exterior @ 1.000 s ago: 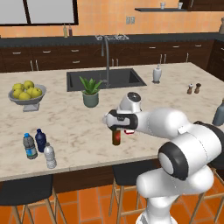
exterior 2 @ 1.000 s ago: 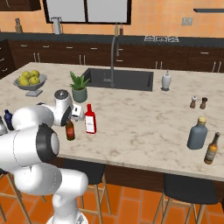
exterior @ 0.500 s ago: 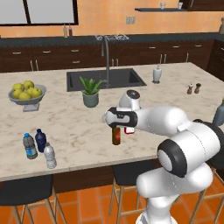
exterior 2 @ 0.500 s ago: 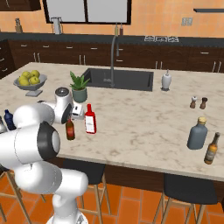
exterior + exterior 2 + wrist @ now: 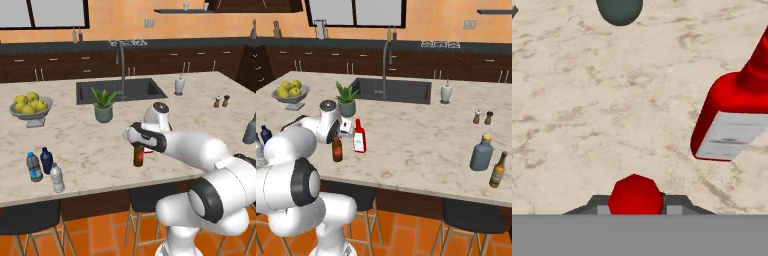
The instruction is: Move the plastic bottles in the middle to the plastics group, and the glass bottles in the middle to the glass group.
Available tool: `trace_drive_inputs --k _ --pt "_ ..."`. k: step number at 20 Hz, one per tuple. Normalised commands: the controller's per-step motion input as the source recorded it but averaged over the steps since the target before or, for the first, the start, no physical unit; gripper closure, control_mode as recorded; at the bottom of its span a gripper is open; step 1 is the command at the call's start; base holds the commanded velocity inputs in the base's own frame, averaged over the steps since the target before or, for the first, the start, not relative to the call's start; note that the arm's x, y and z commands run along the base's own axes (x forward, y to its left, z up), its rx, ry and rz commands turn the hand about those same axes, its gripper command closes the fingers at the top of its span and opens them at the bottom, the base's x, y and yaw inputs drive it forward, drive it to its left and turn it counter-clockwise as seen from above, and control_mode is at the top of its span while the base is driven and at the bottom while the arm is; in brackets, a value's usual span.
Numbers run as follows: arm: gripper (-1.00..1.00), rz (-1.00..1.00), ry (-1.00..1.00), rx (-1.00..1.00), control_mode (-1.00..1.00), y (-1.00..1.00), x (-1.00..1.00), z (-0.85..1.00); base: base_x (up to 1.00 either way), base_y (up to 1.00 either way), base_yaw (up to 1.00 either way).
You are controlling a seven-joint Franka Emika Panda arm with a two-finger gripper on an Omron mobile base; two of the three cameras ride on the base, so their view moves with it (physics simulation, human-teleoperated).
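The slim dark brown bottle point(image 5: 138, 156) point(image 5: 337, 150) with a red cap point(image 5: 635, 195) stands upright on the counter's middle. My gripper point(image 5: 137, 141) point(image 5: 337, 134) point(image 5: 635, 201) is shut on its neck. Just right of it stands the taller red bottle point(image 5: 359, 136) point(image 5: 732, 115) with a white label. At the near left, a small clear greyish plastic bottle point(image 5: 57, 178) stands beside the blue-labelled bottle point(image 5: 34, 167) and the navy bottle point(image 5: 46, 160). The grey-blue glass bottle point(image 5: 481, 152) point(image 5: 250, 130) stands at the far right.
A potted plant point(image 5: 103, 106) point(image 5: 619, 10) stands behind the brown bottle, in front of the sink point(image 5: 120, 90). A fruit bowl point(image 5: 31, 112) is at the left. A soap dispenser point(image 5: 179, 85) and shakers point(image 5: 221, 101) stand further right. Another brown bottle point(image 5: 498, 171) stands by the grey-blue one.
The jaws have closed on the brown bottle's neck. The arm and the brown bottle have moved slightly; the red bottle has stayed where it was.
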Motion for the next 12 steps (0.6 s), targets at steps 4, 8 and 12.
trace_drive_inputs --k 4,8,12 --pt "1.0 -0.01 0.0 0.01 -1.0 -0.79 -0.37 0.27 0.0 0.0 0.0" --pt "1.0 -0.09 0.0 0.0 -1.0 -0.96 -0.04 0.16 0.0 0.0 0.0" --pt "1.0 -0.16 0.0 0.0 -1.0 -0.91 0.0 0.11 0.0 0.0 0.0"
